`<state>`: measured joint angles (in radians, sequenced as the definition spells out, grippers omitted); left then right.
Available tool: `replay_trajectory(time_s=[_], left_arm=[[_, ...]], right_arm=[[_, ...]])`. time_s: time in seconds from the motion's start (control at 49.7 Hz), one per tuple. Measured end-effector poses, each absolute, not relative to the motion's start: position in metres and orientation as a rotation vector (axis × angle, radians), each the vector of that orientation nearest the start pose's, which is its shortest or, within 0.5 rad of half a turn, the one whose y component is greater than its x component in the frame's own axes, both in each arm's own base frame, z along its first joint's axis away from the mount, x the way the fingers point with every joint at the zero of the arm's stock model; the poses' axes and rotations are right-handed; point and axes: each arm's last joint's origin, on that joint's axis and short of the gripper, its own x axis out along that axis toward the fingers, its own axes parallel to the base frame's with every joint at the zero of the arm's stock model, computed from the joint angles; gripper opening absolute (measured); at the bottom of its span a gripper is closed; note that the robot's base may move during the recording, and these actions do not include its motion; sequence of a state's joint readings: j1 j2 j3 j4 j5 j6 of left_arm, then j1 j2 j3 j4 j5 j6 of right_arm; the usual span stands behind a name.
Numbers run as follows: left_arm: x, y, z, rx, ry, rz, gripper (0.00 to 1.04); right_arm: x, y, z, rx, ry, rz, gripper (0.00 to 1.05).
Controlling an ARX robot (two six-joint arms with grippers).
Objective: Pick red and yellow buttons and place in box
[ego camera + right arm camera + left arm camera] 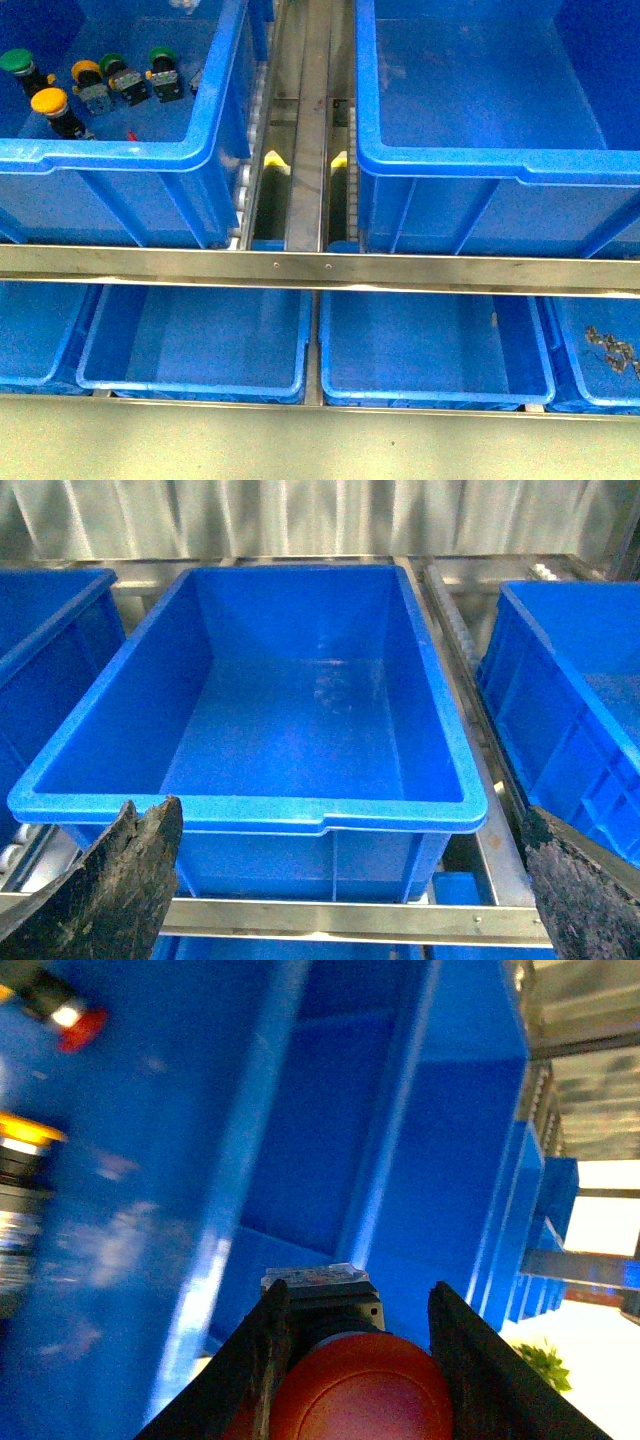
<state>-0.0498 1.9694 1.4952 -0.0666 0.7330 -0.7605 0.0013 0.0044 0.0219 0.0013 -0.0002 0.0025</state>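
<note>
My left gripper point(357, 1302) is shut on the red button point(360, 1395), its red mushroom cap and grey body clamped between both fingers, beside a blue crate wall point(300, 1110). Two yellow buttons point(48, 101) point(86, 72) lie in the left crate point(120, 160) among green-capped ones point(162, 58). A blurred yellow button point(22, 1135) shows in the left wrist view. The box point(480, 165), a deep blue crate, stands empty at the right. My right gripper point(348, 815) is open and empty in front of the box's near rim point(250, 810). Neither arm shows in the front view.
A steel rail point(320, 268) crosses below both crates. A roller track point(300, 150) runs between them. Shallow blue trays point(200, 345) point(430, 350) sit below the rail; the far right one holds metal parts point(610, 350). Another blue crate point(570, 680) flanks the box.
</note>
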Motion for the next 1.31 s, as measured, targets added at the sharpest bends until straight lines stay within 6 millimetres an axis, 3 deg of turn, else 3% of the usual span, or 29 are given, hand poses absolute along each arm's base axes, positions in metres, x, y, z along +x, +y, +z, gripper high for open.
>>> replay_trajectory(time_s=[0.101,0.201,0.302,0.564,0.665,0.765,0.826,0.926,1.007,1.148,1.309], left_arm=[[0.432,-0.095,0.255,-0.916,0.826,-0.630,0.34],[0.422,-0.140,0.254,-0.944,0.872,-0.655,0.34],[0.415,-0.172,0.248,-0.943,0.914,-0.664,0.34],[0.411,-0.228,0.221,-0.955,0.993,-0.634,0.34],[0.410,-0.236,0.220,-0.965,1.003,-0.643,0.34],[0.412,-0.236,0.224,-0.977,0.987,-0.646,0.34],[0.415,-0.235,0.228,-0.987,0.971,-0.647,0.34],[0.417,-0.235,0.233,-0.994,0.955,-0.654,0.34],[0.418,-0.233,0.234,-0.997,0.953,-0.652,0.34],[0.422,-0.227,0.234,-1.009,0.944,-0.640,0.34],[0.425,-0.225,0.237,-1.024,0.937,-0.637,0.34]], right_arm=[[0.097,0.000,0.171,0.002,-0.019,0.002,0.98],[0.097,0.000,0.171,0.002,-0.018,0.002,0.98],[0.097,0.000,0.171,0.002,-0.019,0.002,0.98],[0.097,0.000,0.171,0.002,-0.018,0.001,0.98],[0.097,0.000,0.171,0.006,-0.014,-0.006,0.98],[0.101,0.003,0.172,0.052,0.292,-0.187,0.98],[0.117,0.013,0.183,-0.015,0.410,-0.231,0.98],[0.173,0.057,0.210,-0.145,0.394,0.034,0.98],[0.200,0.086,0.212,-0.253,0.383,0.203,0.98],[0.223,0.118,0.206,-0.412,0.381,0.347,0.98],[0.244,0.135,0.200,-0.547,0.336,0.365,0.98]])
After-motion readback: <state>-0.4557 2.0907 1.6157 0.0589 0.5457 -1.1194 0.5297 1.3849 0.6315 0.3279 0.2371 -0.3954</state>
